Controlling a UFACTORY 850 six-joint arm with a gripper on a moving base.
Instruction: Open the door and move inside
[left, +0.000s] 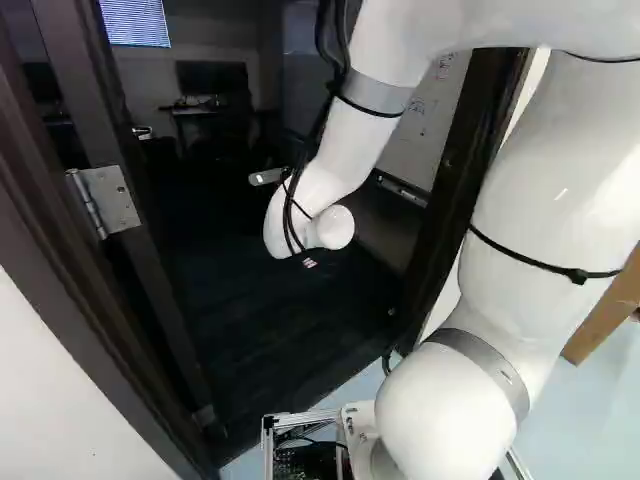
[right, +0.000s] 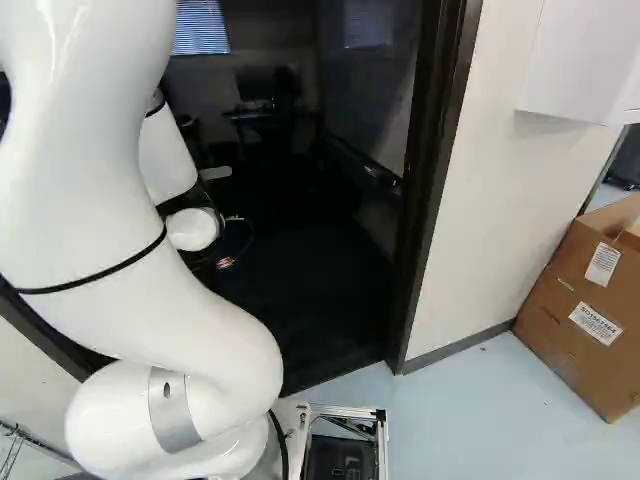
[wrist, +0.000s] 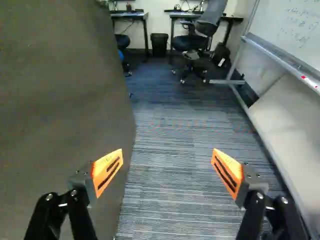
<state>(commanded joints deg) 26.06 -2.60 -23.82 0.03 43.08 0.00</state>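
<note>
Black two-fingered gripper (wrist: 167, 152), fingers apart, beside flat grey door (wrist: 65, 100).
Judged heavy, stiff; push near free edge.

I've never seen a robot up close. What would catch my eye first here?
The big white arm, filling the right of the left base view and reaching into a dark-framed doorway. Next, the orange pads on the open pincer, wide apart in the wrist view. Then a brown cardboard box at the right of the right base view.
</note>
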